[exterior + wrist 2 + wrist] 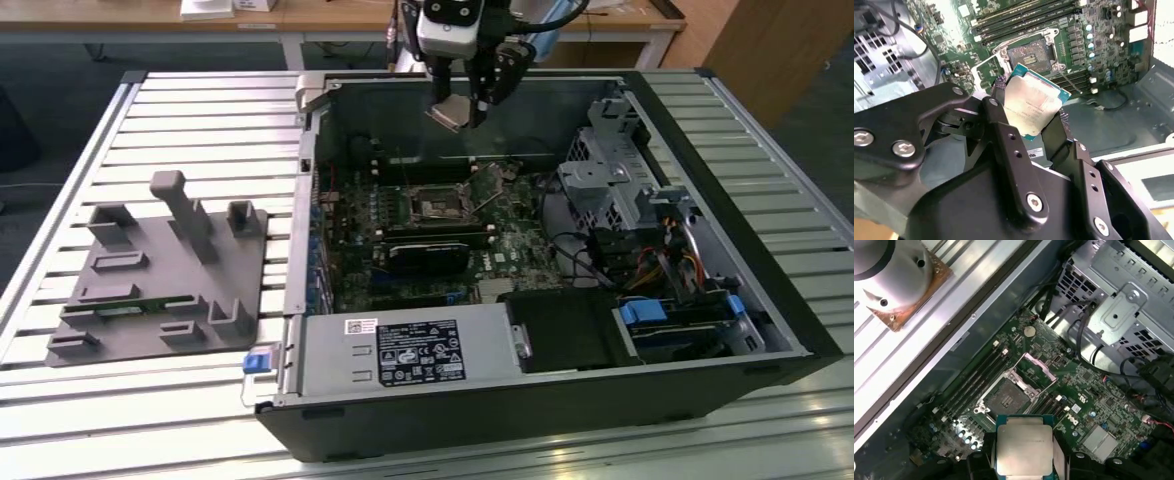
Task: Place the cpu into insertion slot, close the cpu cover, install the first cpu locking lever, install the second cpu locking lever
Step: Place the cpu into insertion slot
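Note:
My gripper hangs above the open computer case, shut on the cpu, a small square chip with a silvery-tan face. Both wrist views show the cpu pinched by its edges between the black fingers. Below it on the motherboard lies the insertion slot, a dark square socket with a grey metal rim. The cpu cover stands flipped open beside the socket. The cpu is well above the socket and not touching it.
The black case lies open on a slatted metal table. Long black memory slots sit below the socket, and drive cages with cables fill the exterior view's right. A grey fixture plate rests on the exterior view's left.

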